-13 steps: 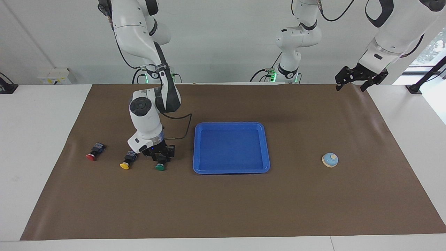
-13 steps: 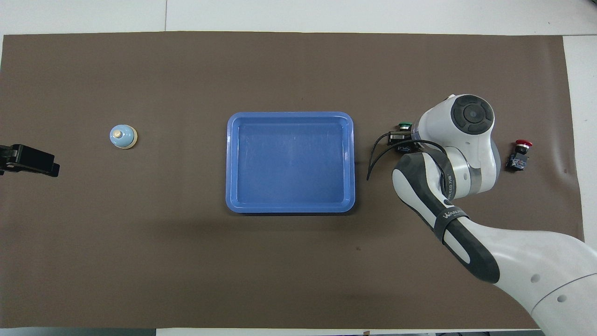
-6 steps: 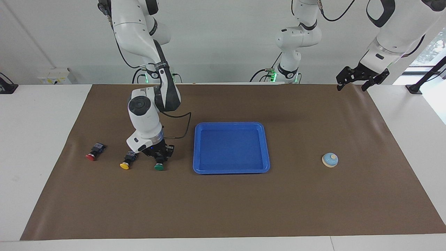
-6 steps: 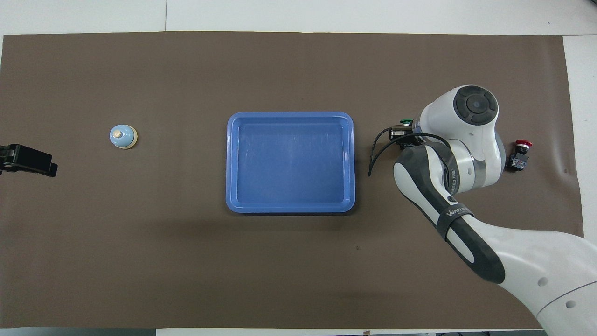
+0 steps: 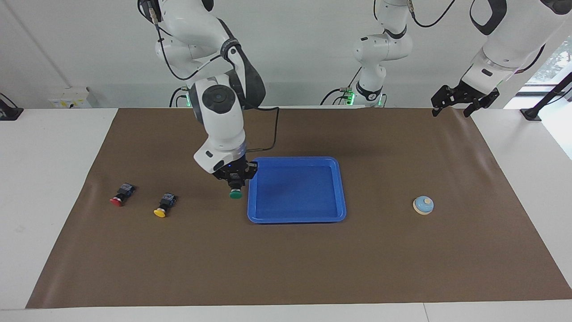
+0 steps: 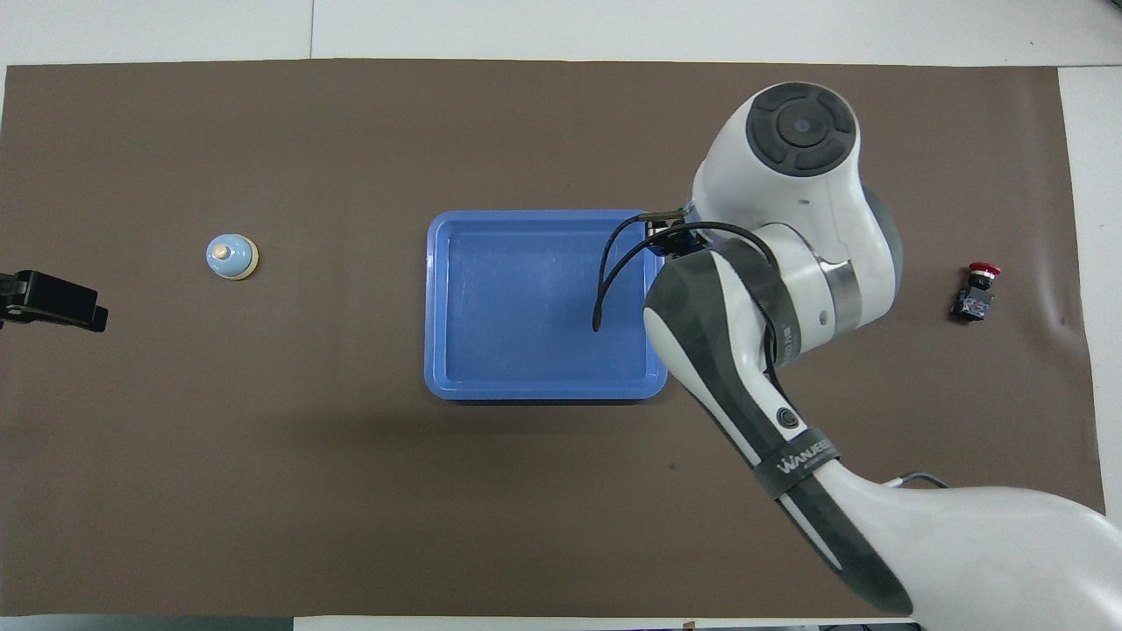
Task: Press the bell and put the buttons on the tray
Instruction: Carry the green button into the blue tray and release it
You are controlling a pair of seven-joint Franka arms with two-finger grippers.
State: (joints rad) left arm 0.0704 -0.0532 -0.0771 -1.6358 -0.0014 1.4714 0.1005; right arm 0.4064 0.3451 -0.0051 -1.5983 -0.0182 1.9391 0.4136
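Note:
My right gripper (image 5: pixel 234 180) is shut on the green button (image 5: pixel 235 193) and holds it in the air, cap sideways, over the mat just beside the blue tray's (image 5: pixel 298 190) edge toward the right arm's end. The yellow button (image 5: pixel 163 206) and the red button (image 5: pixel 119 196) lie on the mat toward the right arm's end. The light-blue bell (image 5: pixel 423 205) stands on the mat toward the left arm's end. My left gripper (image 5: pixel 452 107) waits, open, raised over the mat's edge. In the overhead view the right arm (image 6: pixel 771 263) hides the green and yellow buttons.
A brown mat (image 5: pixel 286 264) covers the table. In the overhead view the tray (image 6: pixel 526 302) holds nothing, with the bell (image 6: pixel 231 256) and the red button (image 6: pixel 973 295) at either end. The right arm's cable hangs over the tray's edge.
My right gripper has lifted the green button off the mat and carried it up and toward the tray. The yellow button is still hidden in the overhead view. The left arm has not moved.

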